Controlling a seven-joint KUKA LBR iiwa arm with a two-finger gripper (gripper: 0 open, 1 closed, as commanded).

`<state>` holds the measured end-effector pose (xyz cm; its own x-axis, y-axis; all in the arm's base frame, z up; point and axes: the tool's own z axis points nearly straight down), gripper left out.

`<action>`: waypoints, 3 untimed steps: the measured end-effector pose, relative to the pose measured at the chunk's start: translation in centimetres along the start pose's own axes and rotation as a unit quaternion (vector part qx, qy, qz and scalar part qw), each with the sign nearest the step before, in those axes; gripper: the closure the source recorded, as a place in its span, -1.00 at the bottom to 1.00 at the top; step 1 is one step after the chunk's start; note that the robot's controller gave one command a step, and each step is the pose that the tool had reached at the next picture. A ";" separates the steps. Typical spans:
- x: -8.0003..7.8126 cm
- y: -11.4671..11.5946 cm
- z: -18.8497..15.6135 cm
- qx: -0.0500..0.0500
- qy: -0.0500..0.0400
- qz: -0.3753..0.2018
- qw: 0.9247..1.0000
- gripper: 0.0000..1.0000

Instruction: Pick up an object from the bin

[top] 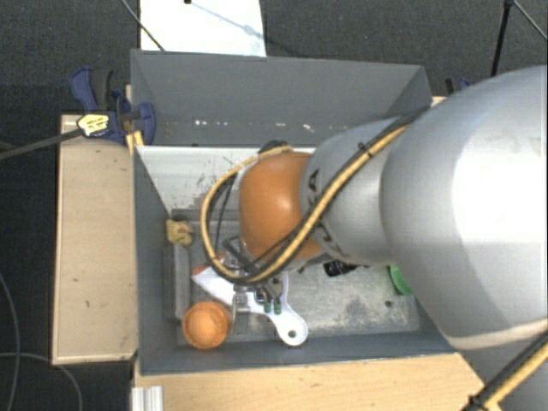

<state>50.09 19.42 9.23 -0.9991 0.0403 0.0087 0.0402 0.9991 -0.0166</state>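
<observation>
Grey arm [462,212] hangs beside a round orange ball [206,324] in the bin [282,101]'s lower-left corner; grip cannot be told.

Tan block [178,231] at left, green piece [399,279] at right

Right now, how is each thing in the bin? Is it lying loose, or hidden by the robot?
Orange ball, lying loose at the near left corner of the bin.
White piece with a ring end, lying flat beside the gripper.
Small tan thing, loose by the left wall.
Green thing, partly hidden by the arm.
Gripper, down low between ball and white piece.
</observation>
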 end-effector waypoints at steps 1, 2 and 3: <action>0.9 -0.2 2.2 -0.008 -0.006 -0.085 0.996 1.00; 0.9 -0.2 2.2 -0.008 -0.006 -0.084 0.996 1.00; 1.8 -1.7 -1.9 -0.008 -0.005 -0.092 0.996 1.00</action>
<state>48.29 17.78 11.22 -0.9895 -0.1444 0.0000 -0.1444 0.9895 -0.0003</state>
